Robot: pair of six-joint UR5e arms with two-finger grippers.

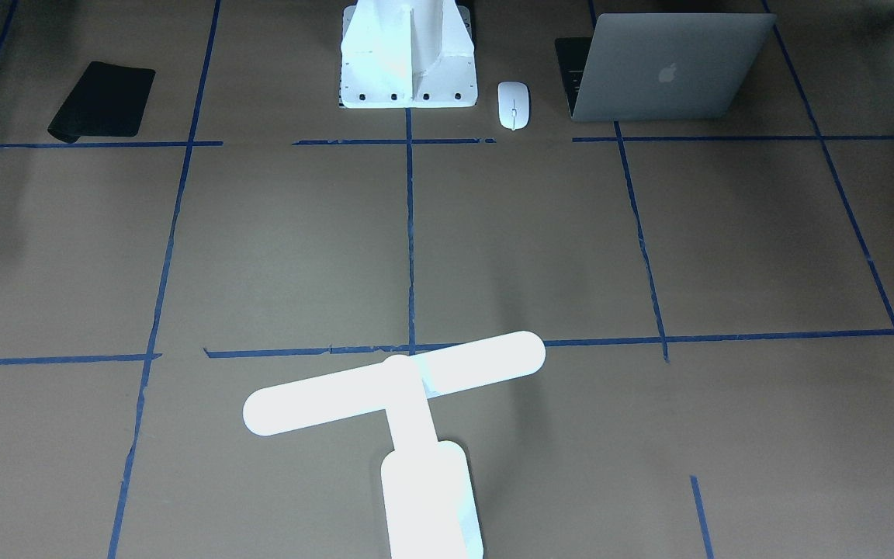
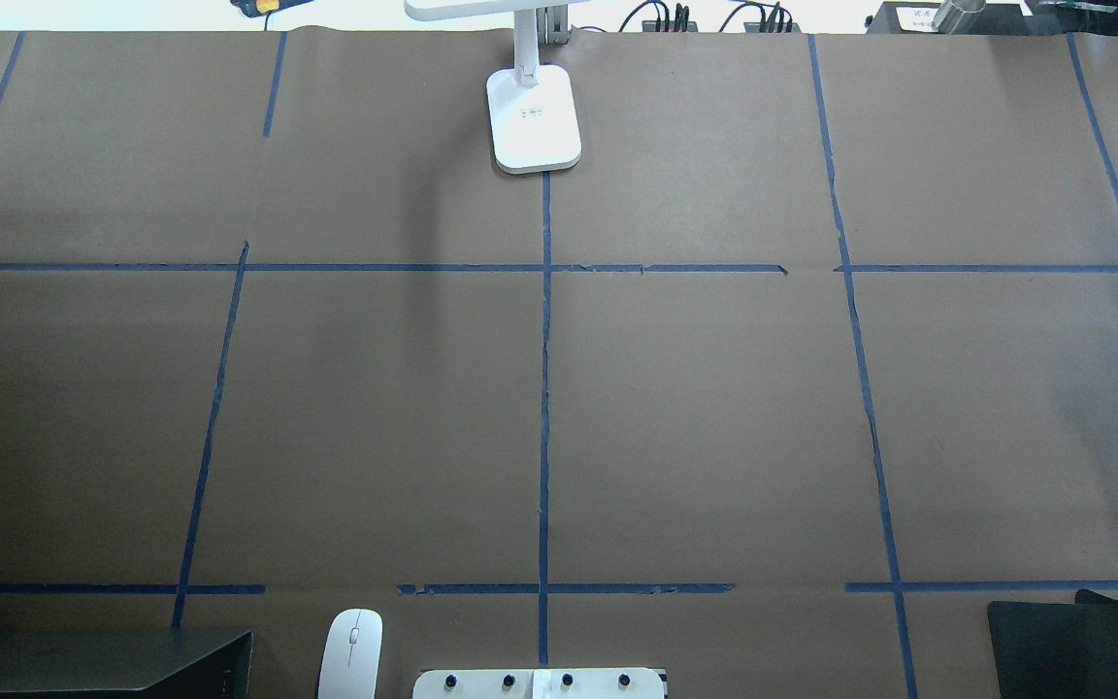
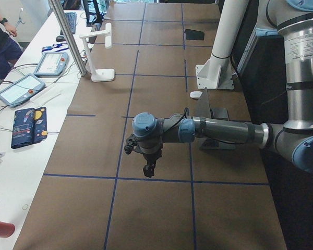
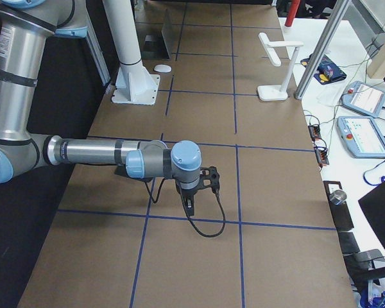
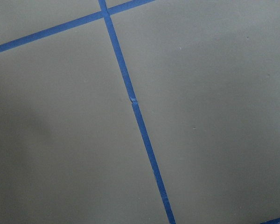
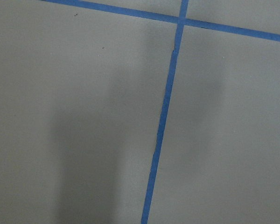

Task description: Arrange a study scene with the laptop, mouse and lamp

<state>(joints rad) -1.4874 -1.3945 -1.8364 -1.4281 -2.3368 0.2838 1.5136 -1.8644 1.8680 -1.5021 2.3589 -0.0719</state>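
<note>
**Waiting over bare paper, three items apart**

Hanging point-down above the table (image 3: pixel 161 219), the left gripper (image 3: pixel 148 170) sits in the middle of the exterior left view at the end of the near arm, just over a line of blue tape (image 3: pixel 115 179). The right gripper (image 4: pixel 189 204) hangs the same way at the centre of the exterior right view, a black cable looping beneath it. Neither shows in any other view, so I cannot tell whether their fingers are apart or together. Both wrist cameras show only brown paper crossed by tape.

In the front-facing view the laptop (image 1: pixel 668 70) stands part open at the upper right, its lid and logo toward the camera. The mouse (image 1: pixel 513 105) lies just to its left, apart from it, between the laptop and the white pedestal (image 1: pixel 407 58) at top centre. The lamp (image 1: pixel 408 419) stands at bottom centre, well apart from both. Its bar head slants across the frame and its base is cut by the lower edge. A black pad (image 1: pixel 103 101) lies flat at the upper left.

In the overhead view the lamp's base sits at top centre on the middle tape line, the mouse near the bottom edge left of centre, and the laptop in the lower left corner.
</note>
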